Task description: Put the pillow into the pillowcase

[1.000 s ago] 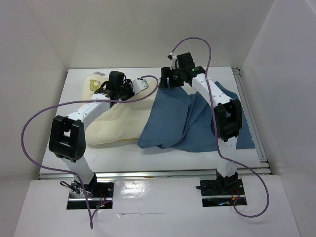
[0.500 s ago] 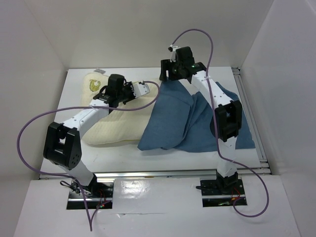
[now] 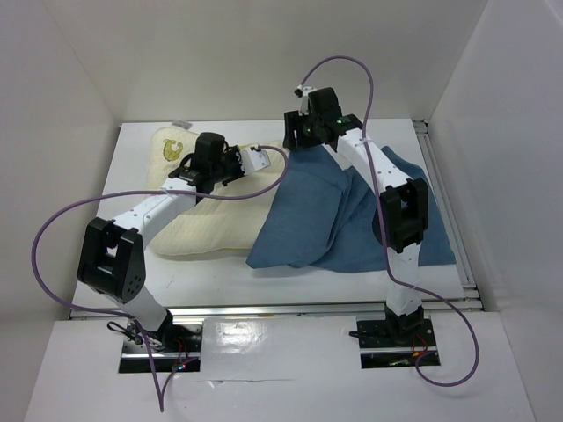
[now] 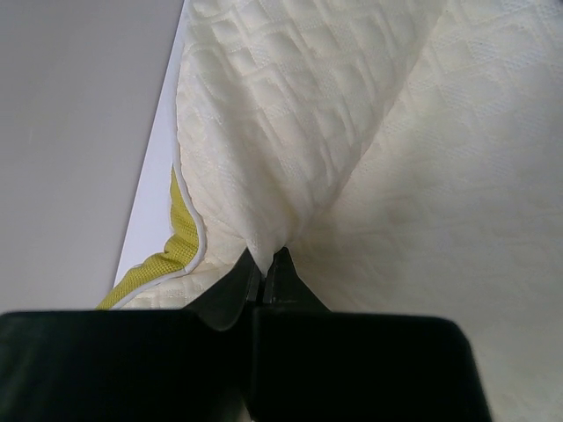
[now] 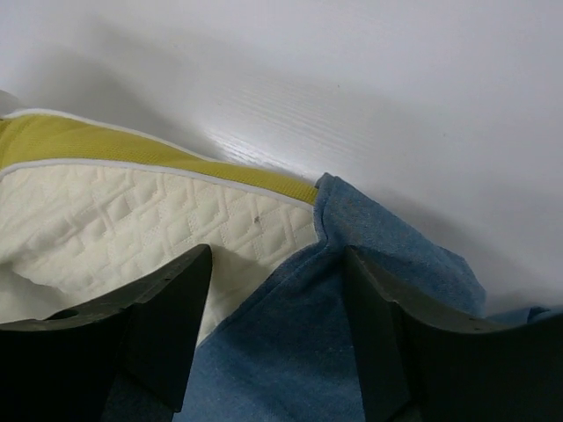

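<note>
Two cloth things: the pillow (image 3: 207,220) lies on the left half of the table (image 3: 211,274) and the pillowcase (image 3: 321,215) on the right half; they meet near the middle.
Pillow feel: judged light, puffy and yielding. Its quilted cover bunches under a pinch, so a shallow hold drags cloth before the bulk follows.
Pillowcase feel: judged limp, thin and light. It keeps no mouth open by itself and folds wherever it is let go.
Where to hold: the pillow by a corner or along its yellow edge (image 4: 180,237), deep enough to catch the filling. The pillowcase by the hem of its open end, one layer only.
Left gripper (image 4: 264,261): clenched on a pleat of the pillow's cream cover, close to the yellow edge.
Right gripper (image 5: 277,255): fingers spread wide with nothing pinched. The pillowcase hem lies between them, with a pillow corner just beside that hem.
Change, left arm: its elbow sits lower and further left than a second ago. The wrist no longer covers the yellowish mark (image 3: 173,149) at the pillow's far corner.
Change, right arm: its wrist stands slightly higher and further back, and the blue cloth's far corner reaches closer up to it.
</note>
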You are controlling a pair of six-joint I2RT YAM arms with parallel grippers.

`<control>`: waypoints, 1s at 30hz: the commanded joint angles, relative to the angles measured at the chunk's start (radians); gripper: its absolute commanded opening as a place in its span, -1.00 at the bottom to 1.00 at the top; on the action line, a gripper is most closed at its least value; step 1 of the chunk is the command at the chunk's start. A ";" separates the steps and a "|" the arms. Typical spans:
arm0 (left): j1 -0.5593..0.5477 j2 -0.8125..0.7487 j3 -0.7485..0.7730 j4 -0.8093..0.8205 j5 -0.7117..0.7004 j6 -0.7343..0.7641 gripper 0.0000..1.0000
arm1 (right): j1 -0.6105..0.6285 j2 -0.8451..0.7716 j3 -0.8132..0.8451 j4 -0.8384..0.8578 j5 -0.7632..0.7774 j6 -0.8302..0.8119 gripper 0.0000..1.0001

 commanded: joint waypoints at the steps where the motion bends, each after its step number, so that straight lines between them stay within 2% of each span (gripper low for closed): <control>1: -0.008 -0.076 0.014 0.124 0.010 0.038 -1.00 | 0.007 -0.035 -0.033 0.039 0.038 -0.020 0.31; 2: -0.008 -0.076 0.014 0.124 0.010 0.038 -1.00 | 0.007 -0.044 -0.033 0.039 0.047 -0.020 0.25; 3: -0.008 -0.076 0.014 0.124 0.010 0.038 -1.00 | 0.007 -0.053 -0.045 0.039 0.047 -0.020 0.03; 6: -0.008 -0.076 0.005 0.124 0.010 0.038 -1.00 | 0.007 -0.063 -0.058 0.039 0.058 -0.020 -0.30; 7: -0.008 -0.076 0.005 0.124 0.010 0.038 -1.00 | -0.004 -0.063 -0.070 0.039 0.058 -0.020 -0.53; 11: -0.017 -0.085 -0.006 0.133 0.001 0.038 -1.00 | -0.004 -0.063 -0.050 0.039 0.012 -0.020 -0.89; 13: -0.027 -0.085 -0.006 0.142 0.001 0.038 -1.00 | -0.004 -0.049 0.003 0.030 -0.028 -0.008 -0.97; 18: -0.037 -0.085 -0.015 0.152 0.001 0.038 -1.00 | 0.037 -0.024 0.097 0.010 -0.095 0.003 -1.00; 20: -0.047 -0.085 -0.015 0.152 0.001 0.038 -1.00 | 0.053 -0.024 0.112 0.010 -0.105 0.003 -0.61; 23: -0.047 -0.094 -0.015 0.152 0.001 0.047 -1.00 | 0.067 -0.038 0.077 0.022 -0.082 0.003 -0.25; 24: -0.047 -0.094 -0.015 0.152 0.001 0.047 -1.00 | 0.067 -0.049 0.068 0.022 -0.073 0.003 -0.23; 27: -0.047 -0.094 -0.015 0.152 0.001 0.047 -1.00 | 0.067 -0.060 0.042 0.022 -0.047 0.003 -0.28; 30: -0.047 -0.103 -0.015 0.152 0.001 0.047 -1.00 | 0.058 -0.069 0.033 0.022 -0.046 0.003 -0.62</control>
